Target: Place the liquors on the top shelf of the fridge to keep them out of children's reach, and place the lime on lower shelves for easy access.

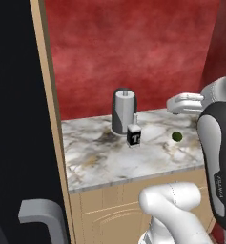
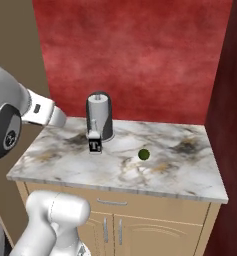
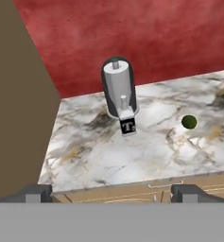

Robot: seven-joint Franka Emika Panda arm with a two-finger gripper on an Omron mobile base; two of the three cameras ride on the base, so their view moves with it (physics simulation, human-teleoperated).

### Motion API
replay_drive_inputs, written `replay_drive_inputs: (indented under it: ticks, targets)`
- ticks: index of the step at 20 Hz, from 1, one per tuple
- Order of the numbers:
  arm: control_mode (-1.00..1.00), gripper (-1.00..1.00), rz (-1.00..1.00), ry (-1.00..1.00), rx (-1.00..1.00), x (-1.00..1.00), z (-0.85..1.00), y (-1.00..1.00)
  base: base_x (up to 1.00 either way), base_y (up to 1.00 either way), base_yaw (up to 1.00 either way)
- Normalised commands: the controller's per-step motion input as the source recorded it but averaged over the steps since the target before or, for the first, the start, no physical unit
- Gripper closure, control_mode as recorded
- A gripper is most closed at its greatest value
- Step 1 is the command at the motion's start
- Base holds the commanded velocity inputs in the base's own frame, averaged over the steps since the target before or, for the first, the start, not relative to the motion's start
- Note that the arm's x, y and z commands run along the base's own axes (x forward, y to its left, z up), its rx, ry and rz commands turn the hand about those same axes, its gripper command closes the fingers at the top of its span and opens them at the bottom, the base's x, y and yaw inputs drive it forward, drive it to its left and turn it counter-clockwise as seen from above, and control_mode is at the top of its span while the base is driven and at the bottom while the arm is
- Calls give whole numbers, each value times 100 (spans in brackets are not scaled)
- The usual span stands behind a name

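At the far left stands the dark fridge point(image 1: 14, 119) with its grey handle point(image 1: 40, 214), next to a marble counter point(image 1: 109, 157). On the counter a square bottle point(image 1: 134, 135) with a "T" label stands just in front of the paper-towel roll point(image 1: 123, 110), and the lime point(image 1: 177, 137) lies apart to their right. The gripper point(image 3: 111, 191) hangs back from the counter edge, jaws spread wide and holding nothing.
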Motion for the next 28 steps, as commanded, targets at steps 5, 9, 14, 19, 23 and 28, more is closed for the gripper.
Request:
replay_drive_inputs:
  ticks: [5, 9, 14, 19, 23, 28]
  targets:
    - [-100, -100, 6, -13, 0, 19, -64, -9, 0, 0, 0]
    - [-100, -100, 7, -12, 1, 30, -55, -8, 0, 0, 0]
    - [-100, -100, 9, -3, 1, 34, -20, -5, 0, 0, 0]
    - [-100, -100, 10, 0, 0, 30, -6, -7, 0, 0, 0]
    - [-100, -100, 10, 0, 0, 38, -12, 0, 0, 0, 0]
    - [-100, -100, 9, -4, 0, 35, -28, 0, 0, 0, 0]
